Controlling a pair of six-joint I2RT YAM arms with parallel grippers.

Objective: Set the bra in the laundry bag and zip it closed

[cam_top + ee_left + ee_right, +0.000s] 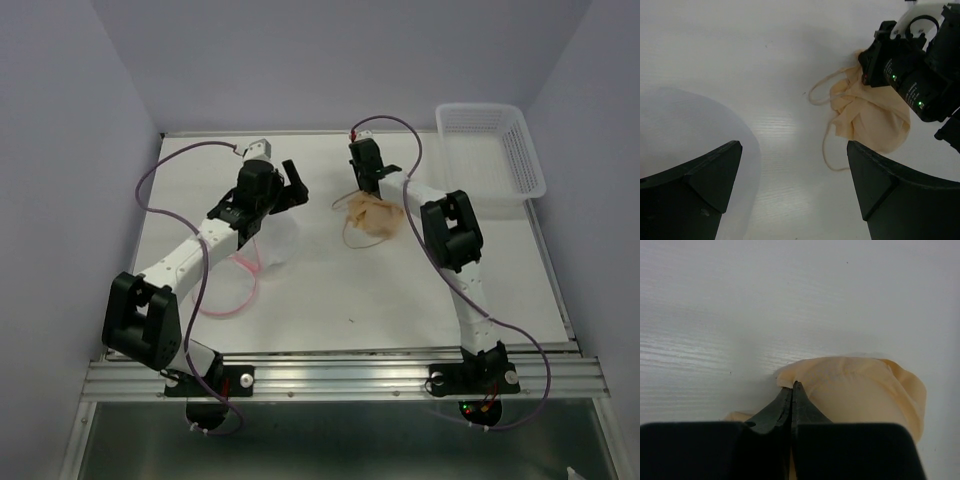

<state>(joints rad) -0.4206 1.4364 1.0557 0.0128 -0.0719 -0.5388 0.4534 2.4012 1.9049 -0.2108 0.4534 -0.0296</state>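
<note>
The tan bra (378,218) lies crumpled on the white table, right of centre, with thin straps looping off to its left. My right gripper (791,386) is down on it, fingers pressed together and pinching a fold at the edge of the bra (860,390). The laundry bag (275,240), translucent white mesh with pink zipper edging, lies left of centre, partly under my left arm. My left gripper (794,145) hovers wide open above the table between the laundry bag (690,125) and the bra (875,120), with nothing between its fingers.
A rigid white slotted basket (490,150) stands at the back right corner. Purple cables loop off both arms. The table's side walls rise close on the left and at the back.
</note>
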